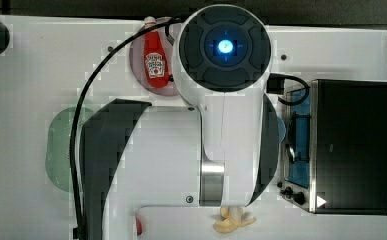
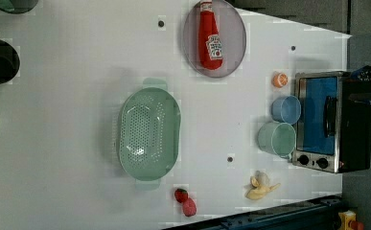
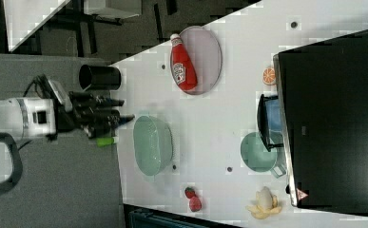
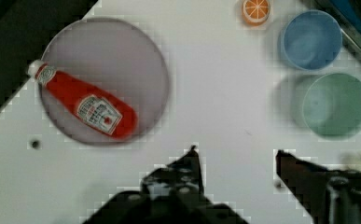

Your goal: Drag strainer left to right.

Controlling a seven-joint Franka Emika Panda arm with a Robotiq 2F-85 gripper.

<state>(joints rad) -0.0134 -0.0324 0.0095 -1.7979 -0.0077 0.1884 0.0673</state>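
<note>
the pale mint-green oval plastic strainer (image 2: 149,129), its bowl dotted with small holes, sits upright near the middle of the white worktop (image 2: 77,143), with bare worktop all round it. in the left view a grey round plate (image 2: 235,28) bearing a red plastic ketchup bottle (image 2: 210,38) lies toward the top, and two small red strawberries (image 2: 185,202) lie just beside the strainer's lower end. at the left view's right a blue round cup (image 2: 285,109) and a mint-green round cup (image 2: 276,139) stand close together against a black and silver toaster oven (image 2: 331,120), with an orange slice (image 2: 280,79) above them and a peeled banana (image 2: 262,187) below. the robot's black jaws (image 4: 236,161) stand apart, about halfway open, holding nothing; in the right view the gripper (image 3: 124,110) hangs clear of the strainer (image 3: 153,145), at the right view's left.
</note>
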